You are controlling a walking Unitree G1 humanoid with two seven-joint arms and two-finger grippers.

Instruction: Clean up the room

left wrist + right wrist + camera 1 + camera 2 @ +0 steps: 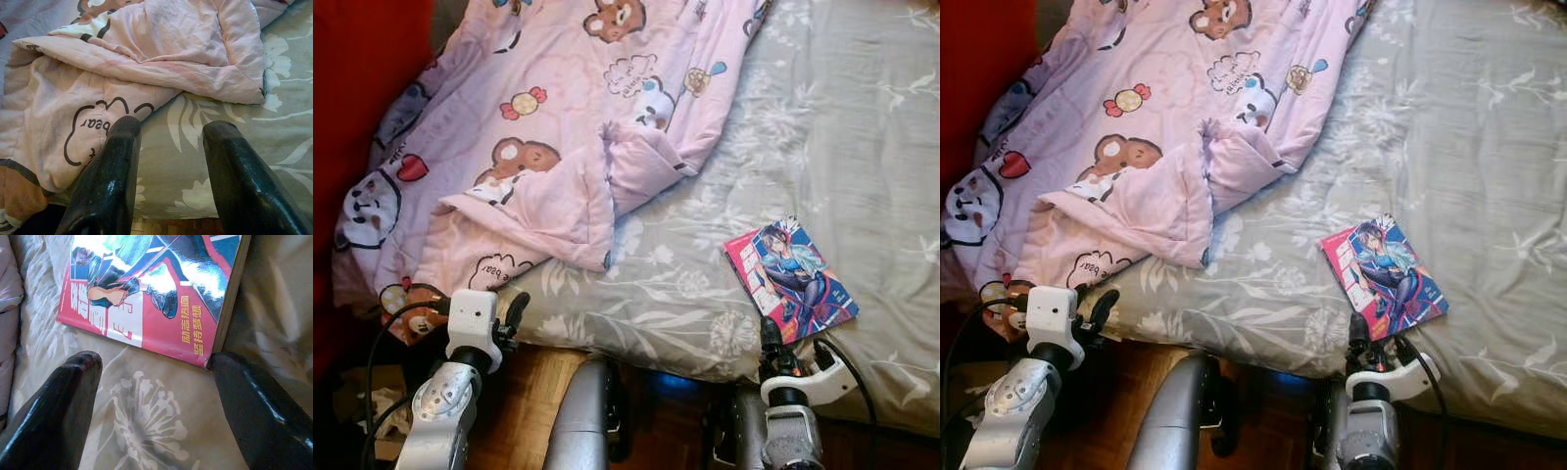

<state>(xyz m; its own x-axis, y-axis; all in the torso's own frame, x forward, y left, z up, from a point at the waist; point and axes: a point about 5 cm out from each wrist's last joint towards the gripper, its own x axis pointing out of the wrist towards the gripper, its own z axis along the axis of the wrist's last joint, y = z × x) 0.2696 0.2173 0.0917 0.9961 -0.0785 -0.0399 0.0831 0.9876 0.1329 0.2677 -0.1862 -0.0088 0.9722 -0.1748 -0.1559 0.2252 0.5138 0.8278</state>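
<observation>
while both arms wait at the bed's near edge, right claw (151, 406) is spread, one finger touching the near corner of the comic book (790, 279), which lies flat near that edge. judged light, stiff, glossy, likely slippery; best pinched across its spine-side edge. left claw (168, 171) spread, empty, beside the rumpled pink blanket (548, 137), soft and bulky
</observation>
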